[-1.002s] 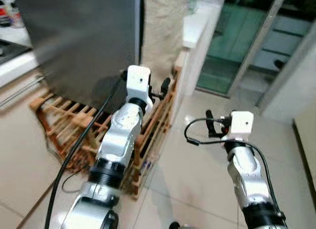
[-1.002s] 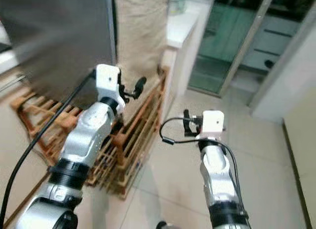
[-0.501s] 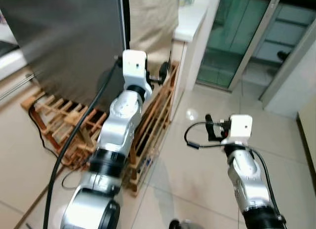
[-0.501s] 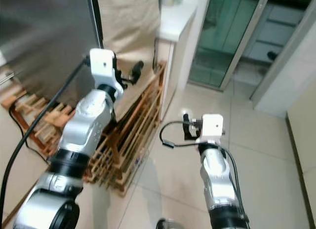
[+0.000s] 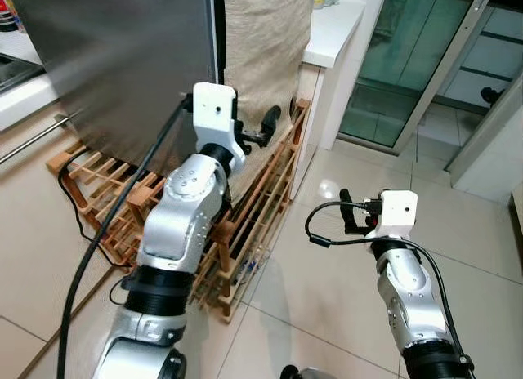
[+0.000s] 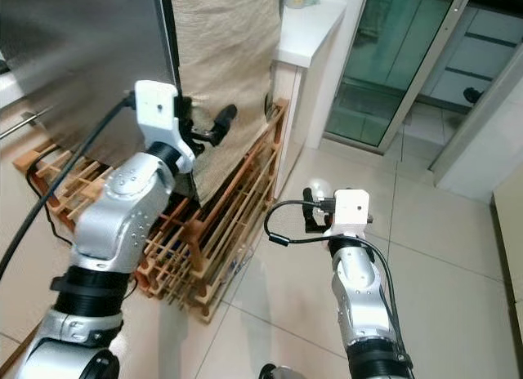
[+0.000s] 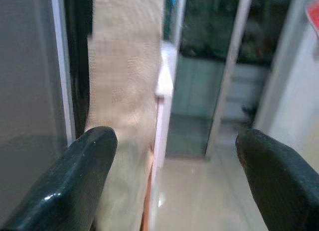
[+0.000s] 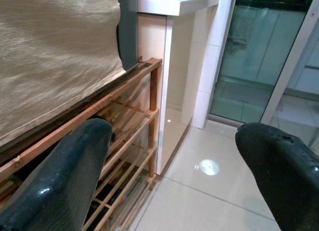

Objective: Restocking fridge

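The fridge (image 5: 122, 60), a tall grey steel body with its long axis upright, stands at the robot's left front, its door edge facing the beige cloth (image 5: 261, 44) hanging beside it. The left gripper (image 5: 263, 127) is raised near that edge above the wooden rack (image 5: 261, 207), fingers spread and empty. The right gripper (image 5: 347, 211) hovers over the tiled floor (image 5: 327, 314), likewise spread and empty.

Glossy beige tile floor (image 5: 327, 273) is reflecting light. Wooden rack (image 5: 261, 199) is standing beside white counter (image 5: 335, 28); glass door (image 5: 409, 60) is closing off beyond.
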